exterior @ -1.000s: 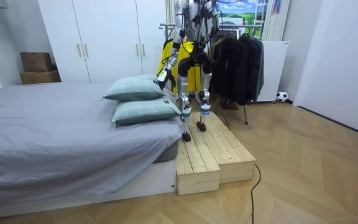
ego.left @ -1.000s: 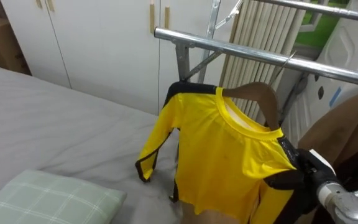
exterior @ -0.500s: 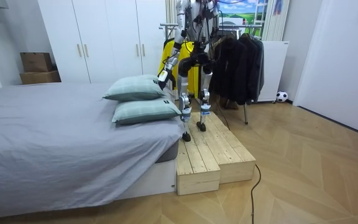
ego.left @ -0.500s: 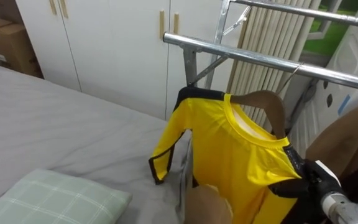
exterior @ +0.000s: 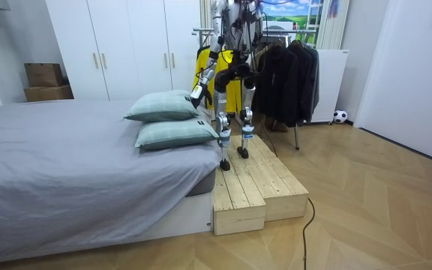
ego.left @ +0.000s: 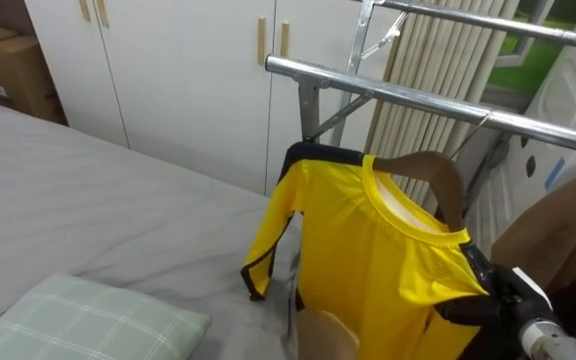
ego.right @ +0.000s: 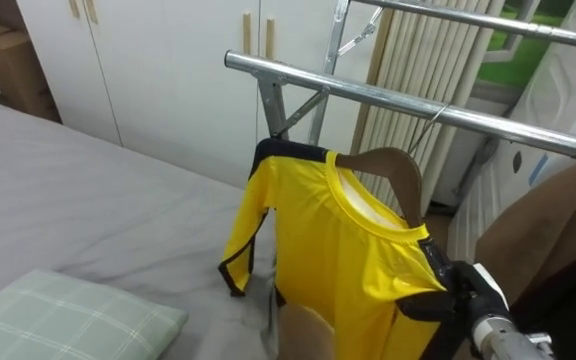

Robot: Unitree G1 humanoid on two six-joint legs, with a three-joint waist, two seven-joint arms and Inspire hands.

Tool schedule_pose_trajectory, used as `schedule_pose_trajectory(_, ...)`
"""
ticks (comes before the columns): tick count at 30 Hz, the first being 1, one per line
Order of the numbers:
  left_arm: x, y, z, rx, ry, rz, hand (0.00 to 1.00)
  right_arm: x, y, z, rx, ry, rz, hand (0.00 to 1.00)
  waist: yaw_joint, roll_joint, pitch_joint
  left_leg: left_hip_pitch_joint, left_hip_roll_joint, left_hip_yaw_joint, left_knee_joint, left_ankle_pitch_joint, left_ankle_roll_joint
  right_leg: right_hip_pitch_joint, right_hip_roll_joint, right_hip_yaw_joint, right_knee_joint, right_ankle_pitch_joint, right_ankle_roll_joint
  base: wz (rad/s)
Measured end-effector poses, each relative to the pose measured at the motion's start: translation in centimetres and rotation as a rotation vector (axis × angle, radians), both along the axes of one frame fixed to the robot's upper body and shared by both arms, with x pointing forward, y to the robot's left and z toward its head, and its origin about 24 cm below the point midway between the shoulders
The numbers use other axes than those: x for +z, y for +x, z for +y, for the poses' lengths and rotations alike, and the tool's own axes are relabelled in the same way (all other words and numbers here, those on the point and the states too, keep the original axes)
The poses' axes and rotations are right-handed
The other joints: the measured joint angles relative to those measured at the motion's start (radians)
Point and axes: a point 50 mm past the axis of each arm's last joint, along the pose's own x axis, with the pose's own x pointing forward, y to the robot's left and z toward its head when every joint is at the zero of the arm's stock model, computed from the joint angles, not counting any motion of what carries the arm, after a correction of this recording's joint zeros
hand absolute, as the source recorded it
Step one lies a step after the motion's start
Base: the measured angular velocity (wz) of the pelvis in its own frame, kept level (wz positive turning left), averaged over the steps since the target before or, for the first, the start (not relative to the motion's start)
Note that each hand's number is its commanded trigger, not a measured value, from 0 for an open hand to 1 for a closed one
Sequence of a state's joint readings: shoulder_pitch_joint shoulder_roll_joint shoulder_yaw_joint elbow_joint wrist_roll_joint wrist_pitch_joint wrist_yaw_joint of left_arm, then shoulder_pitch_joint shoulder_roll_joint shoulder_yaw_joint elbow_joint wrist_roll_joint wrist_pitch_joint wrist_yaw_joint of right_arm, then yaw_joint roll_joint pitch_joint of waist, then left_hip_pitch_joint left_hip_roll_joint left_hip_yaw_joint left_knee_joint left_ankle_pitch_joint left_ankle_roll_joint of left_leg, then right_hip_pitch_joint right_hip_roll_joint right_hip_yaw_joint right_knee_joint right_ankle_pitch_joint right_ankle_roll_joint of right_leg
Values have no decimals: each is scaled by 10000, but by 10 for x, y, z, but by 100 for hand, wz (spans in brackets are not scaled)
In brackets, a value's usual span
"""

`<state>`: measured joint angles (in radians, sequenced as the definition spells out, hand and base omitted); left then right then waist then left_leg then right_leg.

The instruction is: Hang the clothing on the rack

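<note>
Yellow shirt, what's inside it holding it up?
A wooden hanger: its curved top pokes out at the collar, hook up at the metal rail. Its arms are hidden under the shirt.

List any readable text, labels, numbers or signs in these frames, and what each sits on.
No text can be read in any view.
Pale label on the brown cardboard box: too small to read.
Blue sticker on the white panel: blurred, unreadable.
Yellow long-sleeved shirt with black trim: no print on the side shown.
</note>
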<state>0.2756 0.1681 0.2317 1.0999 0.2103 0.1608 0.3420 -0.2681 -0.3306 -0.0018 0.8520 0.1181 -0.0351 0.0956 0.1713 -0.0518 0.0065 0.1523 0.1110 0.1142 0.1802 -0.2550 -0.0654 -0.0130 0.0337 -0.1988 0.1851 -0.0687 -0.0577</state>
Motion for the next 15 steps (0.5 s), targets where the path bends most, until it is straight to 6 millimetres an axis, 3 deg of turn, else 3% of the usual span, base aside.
schedule_pose_trajectory(1, 0, 0, 0, -5, 2, -16, 0, 0, 0, 0, -21, -15, -7, 67, 0, 3, -1, -1, 0, -18, -1, 0, 0, 3, 0, -13, 0, -1, 1, 3)
schedule_pose_trajectory(2, 0, 0, 0, -12, 4, -32, 0, 0, -1, 0, -52, -34, -19, 45, 1, 5, -3, -2, 0, -35, -1, 0, 0, 9, -1, -25, 0, -2, 0, 3)
schedule_pose_trajectory(3, 0, 0, 0, -15, 5, -43, 0, 0, -1, 0, -51, -38, -30, 6, 1, 6, -4, -2, 0, -41, -1, 0, 0, 11, -2, -29, 0, -2, 0, 0)
schedule_pose_trajectory(4, 0, 1, 0, -21, 8, -53, 0, -1, -1, 0, -71, -32, -46, 6, 1, 10, -6, -2, 0, -50, -1, 1, 1, 13, -3, -36, 0, -3, 0, 0)
schedule_pose_trajectory(5, 0, 1, 0, -25, 9, -52, 0, -1, -1, 0, -141, -15, -63, 0, 1, 15, -8, -4, 0, -53, -1, 1, 1, 14, -3, -39, 0, -3, 0, 0)
schedule_pose_trajectory(15, -1, 1, -2, -13, -25, -57, 0, -13, -19, -5, -709, 343, 321, 0, -54, 114, -18, -11, 0, -56, -13, 1, 1, -9, -5, -42, 2, -4, -1, 0)
